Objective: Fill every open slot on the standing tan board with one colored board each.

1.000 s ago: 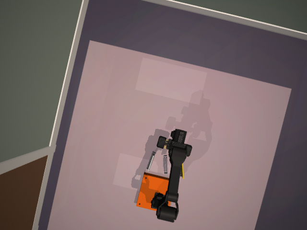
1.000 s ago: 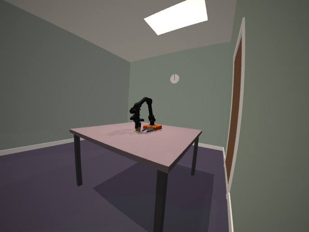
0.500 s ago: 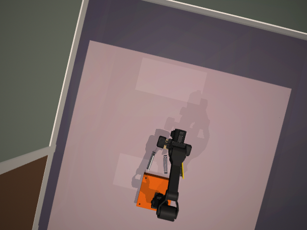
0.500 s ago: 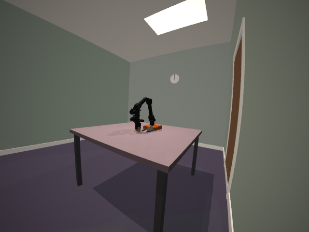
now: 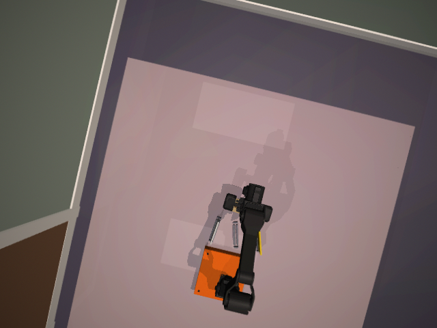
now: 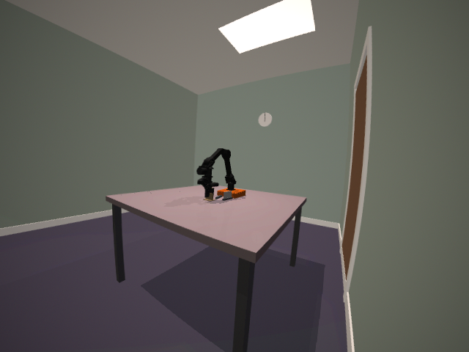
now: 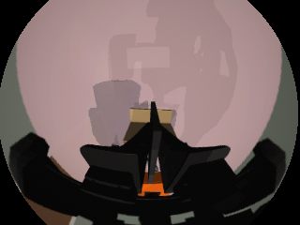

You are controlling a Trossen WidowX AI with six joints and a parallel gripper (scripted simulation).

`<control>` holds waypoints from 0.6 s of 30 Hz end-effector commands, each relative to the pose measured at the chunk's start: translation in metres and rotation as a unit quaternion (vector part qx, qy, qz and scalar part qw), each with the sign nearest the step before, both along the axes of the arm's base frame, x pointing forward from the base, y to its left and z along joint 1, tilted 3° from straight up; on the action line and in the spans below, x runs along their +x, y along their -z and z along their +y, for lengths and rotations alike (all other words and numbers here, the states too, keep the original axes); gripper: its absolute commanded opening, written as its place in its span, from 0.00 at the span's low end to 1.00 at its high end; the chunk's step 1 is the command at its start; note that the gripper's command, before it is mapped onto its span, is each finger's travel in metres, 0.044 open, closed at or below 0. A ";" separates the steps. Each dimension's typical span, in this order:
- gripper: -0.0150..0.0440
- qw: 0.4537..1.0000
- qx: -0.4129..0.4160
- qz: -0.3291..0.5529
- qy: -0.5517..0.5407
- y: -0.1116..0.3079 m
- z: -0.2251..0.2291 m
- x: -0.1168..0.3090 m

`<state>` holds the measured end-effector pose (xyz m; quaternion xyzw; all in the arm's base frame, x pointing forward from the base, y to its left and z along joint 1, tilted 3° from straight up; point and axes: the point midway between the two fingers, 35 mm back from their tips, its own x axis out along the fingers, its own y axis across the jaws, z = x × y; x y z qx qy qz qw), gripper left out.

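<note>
While the pincer [image 5: 240,204] [image 6: 207,195] [image 7: 153,126] was closed on what I judged a thin board, mostly hidden and of unclear colour, the tan board [image 5: 235,210] [image 6: 211,196] [image 7: 164,115] stood just at its tips, long axis running side to side in the wrist view.

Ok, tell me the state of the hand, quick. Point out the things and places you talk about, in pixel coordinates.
Hand [image 5: 242,205] [image 6: 208,196] [image 7: 153,126]: closed, holding what looks like a thin dark board [image 7: 153,112] seen edge-on; its true colour can't be told.
</note>
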<state>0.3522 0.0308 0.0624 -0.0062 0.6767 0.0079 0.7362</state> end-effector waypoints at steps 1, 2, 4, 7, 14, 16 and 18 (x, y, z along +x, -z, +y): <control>0.25 1.000 0.002 0.002 0.002 0.003 0.000 -0.001; 0.25 1.000 0.002 0.002 0.002 0.004 0.000 -0.001; 0.25 1.000 0.002 0.002 0.002 0.005 0.000 -0.001; 0.25 1.000 0.002 0.002 0.002 0.007 0.000 -0.001; 0.25 1.000 0.002 0.002 0.002 0.012 0.000 0.000; 0.25 1.000 0.002 0.002 0.002 0.013 0.000 0.000; 0.25 1.000 0.002 0.002 0.002 0.014 0.000 0.000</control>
